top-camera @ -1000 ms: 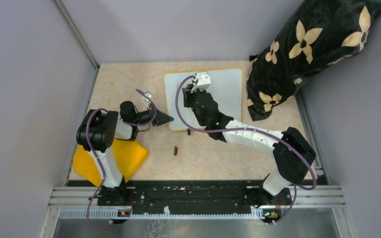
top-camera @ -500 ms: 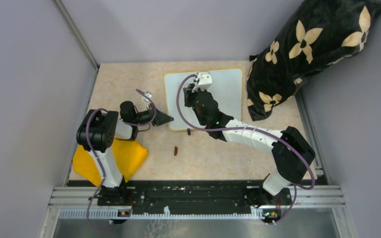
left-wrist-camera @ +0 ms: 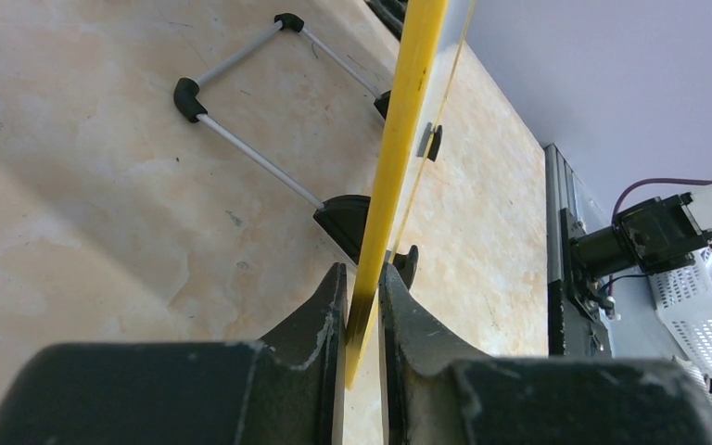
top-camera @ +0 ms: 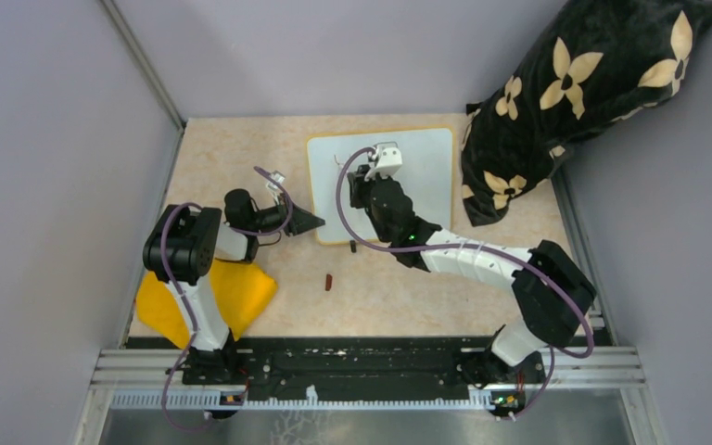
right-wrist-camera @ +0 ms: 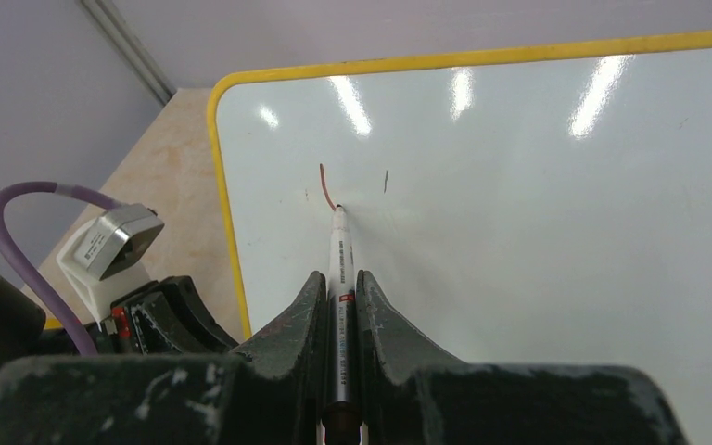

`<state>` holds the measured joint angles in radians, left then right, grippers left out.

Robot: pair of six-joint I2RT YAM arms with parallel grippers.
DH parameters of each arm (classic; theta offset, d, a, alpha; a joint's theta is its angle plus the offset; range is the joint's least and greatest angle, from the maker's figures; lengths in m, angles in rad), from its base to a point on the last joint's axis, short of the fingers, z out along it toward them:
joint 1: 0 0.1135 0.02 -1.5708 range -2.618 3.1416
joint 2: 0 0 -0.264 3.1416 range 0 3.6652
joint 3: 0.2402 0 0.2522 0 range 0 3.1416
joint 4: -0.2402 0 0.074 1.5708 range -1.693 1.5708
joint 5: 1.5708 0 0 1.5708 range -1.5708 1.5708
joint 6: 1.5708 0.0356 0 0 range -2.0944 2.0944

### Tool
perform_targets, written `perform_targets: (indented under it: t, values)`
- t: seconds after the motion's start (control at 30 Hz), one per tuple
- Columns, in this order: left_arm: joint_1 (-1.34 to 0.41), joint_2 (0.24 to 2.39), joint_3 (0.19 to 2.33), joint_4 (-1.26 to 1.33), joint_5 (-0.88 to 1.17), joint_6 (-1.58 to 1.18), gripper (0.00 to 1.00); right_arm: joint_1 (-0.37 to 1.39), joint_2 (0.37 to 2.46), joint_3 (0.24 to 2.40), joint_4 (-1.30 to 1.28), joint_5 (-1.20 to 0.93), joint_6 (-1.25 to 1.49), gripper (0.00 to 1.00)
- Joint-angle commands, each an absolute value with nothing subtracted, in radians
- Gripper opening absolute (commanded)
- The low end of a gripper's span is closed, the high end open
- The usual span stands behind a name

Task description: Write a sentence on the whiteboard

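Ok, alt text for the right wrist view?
The right gripper, jaws shut on a marker, holds its tip against the yellow-framed whiteboard at the end of a short reddish stroke. A dark tick sits just right of it.

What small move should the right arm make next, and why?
Probably drag the marker tip across the whiteboard to finish the first letter. The right gripper holds the marker with its tip touching the board at the end of one short red stroke. Nearly all the board is blank, and the left gripper clamps its edge.
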<state>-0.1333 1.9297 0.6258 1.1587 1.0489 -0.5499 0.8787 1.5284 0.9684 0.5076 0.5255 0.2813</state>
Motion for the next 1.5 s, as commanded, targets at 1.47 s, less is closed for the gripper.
perform_targets:
  t: [1.47]
  values:
    - [-0.137,1.916,0.620,1.132,1.040,-0.531,0.01,0.861,1.525,0.973,0.447,0.408,0.368,0.00]
